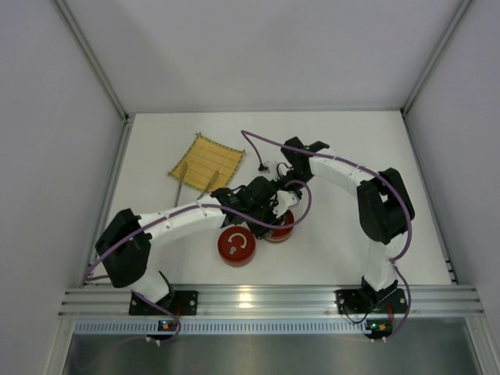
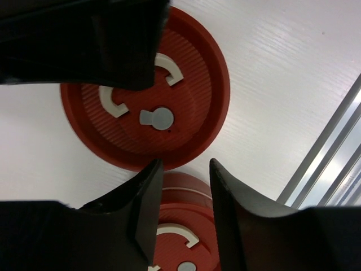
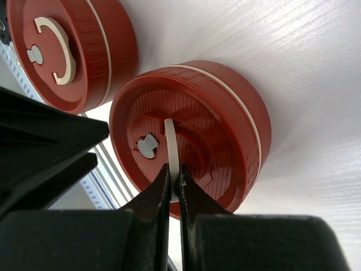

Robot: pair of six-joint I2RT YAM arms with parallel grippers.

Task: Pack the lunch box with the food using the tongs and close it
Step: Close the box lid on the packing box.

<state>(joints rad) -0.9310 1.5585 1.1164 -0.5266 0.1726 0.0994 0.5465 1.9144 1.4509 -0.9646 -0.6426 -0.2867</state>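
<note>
Two red round lunch box containers with lids stand side by side near the front, one (image 1: 237, 246) to the left and the other (image 1: 283, 228) to the right. My right gripper (image 3: 175, 172) is shut on the raised white handle (image 3: 171, 141) of the right container's lid (image 3: 225, 113). My left gripper (image 2: 185, 164) is open; a red lid (image 2: 181, 197) shows through the gap and nothing is between its fingers. In the top view it (image 1: 264, 205) hangs close beside the right gripper (image 1: 286, 203). The silver tongs (image 1: 180, 187) lie by the yellow mat. The food is hidden.
The yellow woven mat (image 1: 205, 160) lies at the back left of the table. An aluminium rail (image 1: 266, 297) runs along the near edge, close to the left container (image 3: 84, 51). Grey walls close in the table on three sides.
</note>
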